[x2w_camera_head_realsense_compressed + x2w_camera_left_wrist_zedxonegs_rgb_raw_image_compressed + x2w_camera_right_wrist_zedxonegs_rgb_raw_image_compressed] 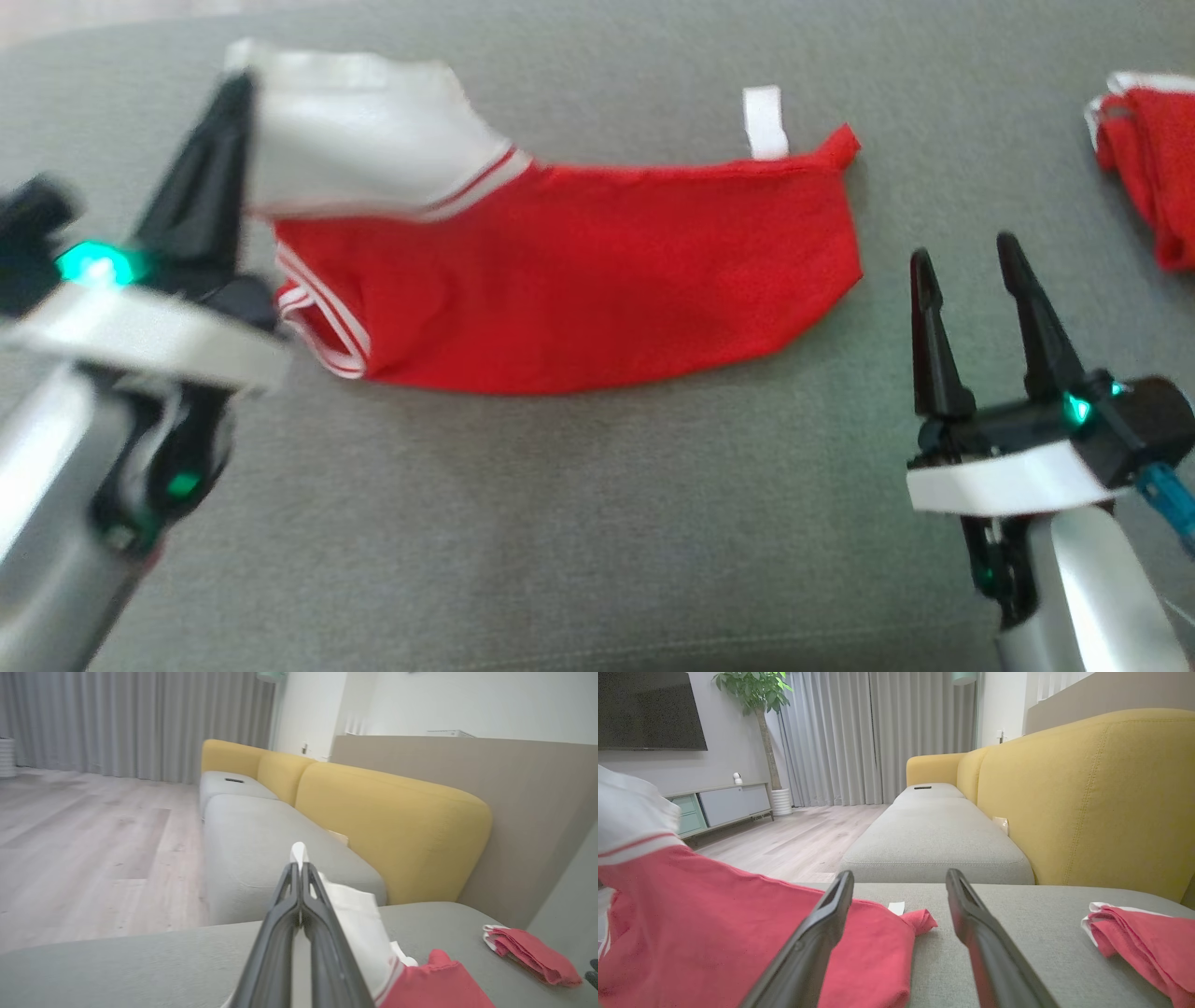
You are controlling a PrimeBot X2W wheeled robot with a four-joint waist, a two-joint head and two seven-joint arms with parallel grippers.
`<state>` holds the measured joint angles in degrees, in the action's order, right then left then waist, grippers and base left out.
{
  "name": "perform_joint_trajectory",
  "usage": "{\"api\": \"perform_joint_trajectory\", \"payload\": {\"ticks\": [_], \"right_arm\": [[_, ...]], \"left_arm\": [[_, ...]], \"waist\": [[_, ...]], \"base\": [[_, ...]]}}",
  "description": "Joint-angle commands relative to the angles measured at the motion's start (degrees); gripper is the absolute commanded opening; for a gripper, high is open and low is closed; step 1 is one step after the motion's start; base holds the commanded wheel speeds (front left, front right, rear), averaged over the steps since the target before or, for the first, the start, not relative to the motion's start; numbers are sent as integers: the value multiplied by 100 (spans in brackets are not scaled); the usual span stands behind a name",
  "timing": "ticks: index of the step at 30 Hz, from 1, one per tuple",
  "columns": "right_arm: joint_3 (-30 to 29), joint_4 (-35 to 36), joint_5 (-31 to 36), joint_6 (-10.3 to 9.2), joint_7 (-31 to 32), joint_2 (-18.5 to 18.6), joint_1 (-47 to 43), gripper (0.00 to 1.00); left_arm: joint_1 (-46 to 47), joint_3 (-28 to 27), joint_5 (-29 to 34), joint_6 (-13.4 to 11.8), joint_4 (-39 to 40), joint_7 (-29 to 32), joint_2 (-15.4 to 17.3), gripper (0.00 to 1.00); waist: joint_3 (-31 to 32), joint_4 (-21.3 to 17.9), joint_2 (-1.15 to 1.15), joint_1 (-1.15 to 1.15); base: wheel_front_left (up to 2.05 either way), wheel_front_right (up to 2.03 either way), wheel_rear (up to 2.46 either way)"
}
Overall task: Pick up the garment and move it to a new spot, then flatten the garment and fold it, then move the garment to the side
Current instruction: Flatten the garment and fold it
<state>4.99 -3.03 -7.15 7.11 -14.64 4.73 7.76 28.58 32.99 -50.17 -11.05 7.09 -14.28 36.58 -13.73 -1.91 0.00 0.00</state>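
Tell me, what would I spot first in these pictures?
The big red garment with white trim, spread across the grey sofa seat. At its left end the left gripper is shut on its white part, holding it up, while the right gripper sits open by the other end. A second red garment lies at the far right.

From my end the garment [579, 271] looks like soft matt red cloth, the sofa [560, 523] a rough grey weave, the floor [84, 830] pale wood grain.
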Motion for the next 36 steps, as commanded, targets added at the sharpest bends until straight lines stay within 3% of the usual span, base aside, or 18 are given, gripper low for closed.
{"api": "perform_joint_trajectory", "payload": {"ticks": [1,5,10,14,18,23,29,36], "right_arm": [[90,145,-40,37,-36,76,-34,100],[53,114,-60,37,-36,130,-160,100],[237,-127,-148,37,-24,253,-158,100],[496,-398,-423,37,205,532,212,100],[816,-709,-804,37,666,1048,1035,100],[1544,-1441,-1449,37,1742,1522,2274,100],[2272,-2631,-2365,37,2843,1604,3203,100],[2820,-3514,-2686,37,3221,1571,3486,100]], "left_arm": [[3,-486,-11,-216,449,-57,411,0],[-769,-1035,-91,-746,1229,-62,879,0],[-1531,-1529,-359,-908,1369,-67,1131,0],[-1942,-1608,-501,-789,1275,-69,1098,0],[-2061,-1564,-554,-582,1187,-70,946,0],[-1963,-1333,-448,-308,1011,-71,691,0],[-1631,-894,-251,-51,756,-30,369,0],[-1297,-689,-130,38,615,-5,155,0]], "waist": [[189,182,0,0],[311,327,0,0],[323,443,0,0],[240,557,0,0],[118,736,0,0],[-2,1020,0,0],[-127,1429,0,0],[-226,1567,0,0]], "base": [[0,0,0],[0,0,0],[0,0,0],[0,0,0],[0,0,0],[0,0,0],[0,0,0],[0,0,0]]}}
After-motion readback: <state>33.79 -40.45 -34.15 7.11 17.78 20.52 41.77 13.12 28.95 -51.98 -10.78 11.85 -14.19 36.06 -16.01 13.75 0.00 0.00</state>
